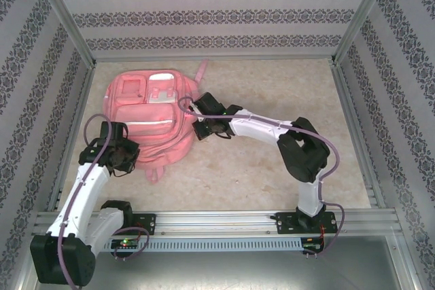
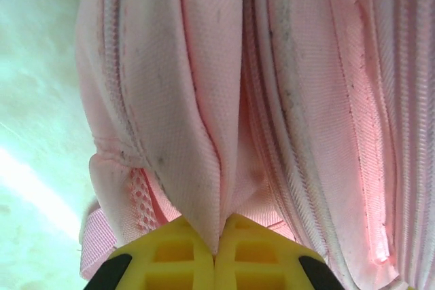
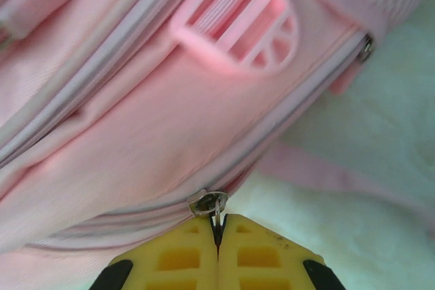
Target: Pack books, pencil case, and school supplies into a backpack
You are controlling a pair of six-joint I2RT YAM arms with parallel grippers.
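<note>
While the left gripper (image 2: 215, 248) pinches the backpack (image 2: 204, 100) and the right gripper (image 3: 219, 236) clamps its zipper pull (image 3: 213, 204), a skewed tug could slip the tab free

A beige, stone-mottled table top (image 1: 272, 168) sits inside a three-sided booth. The back wall (image 1: 217, 15), left wall (image 1: 34, 73) and right wall (image 1: 404, 66) are papered white with bands of small dark floral ornament (level across the back, slanting on the sides). Silver metal posts (image 1: 64, 15) rise at the two rear corners. A silver rail (image 1: 224, 221) runs along the near edge, a slotted white strip (image 1: 224, 243) just below it, then a plain grey surface (image 1: 238, 273).
</note>
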